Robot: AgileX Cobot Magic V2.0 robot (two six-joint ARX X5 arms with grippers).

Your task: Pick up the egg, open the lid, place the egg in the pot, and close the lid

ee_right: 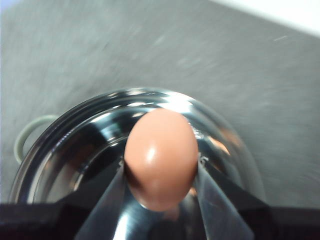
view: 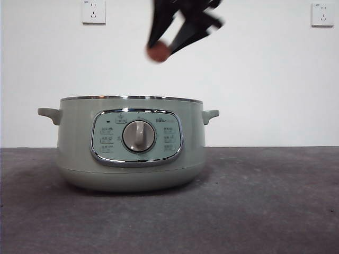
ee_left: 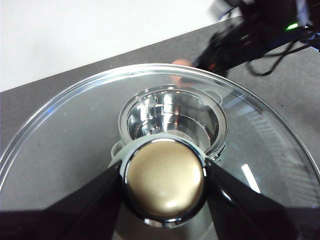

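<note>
With the left gripper (ee_left: 164, 187) clamped on the knob of the lid (ee_left: 75, 135), held clear of the pot (view: 79, 153), the right gripper (ee_right: 161, 172), pinching the egg (ee_right: 161, 157) above the open mouth, should descend low before releasing.

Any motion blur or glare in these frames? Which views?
Front view: the right gripper holding the egg is smeared by motion; the pot is sharp. Left wrist view: the left gripper clamps the knob of the lid, whose glass carries glare streaks. Right wrist view: the tabletop is streaked.
</note>
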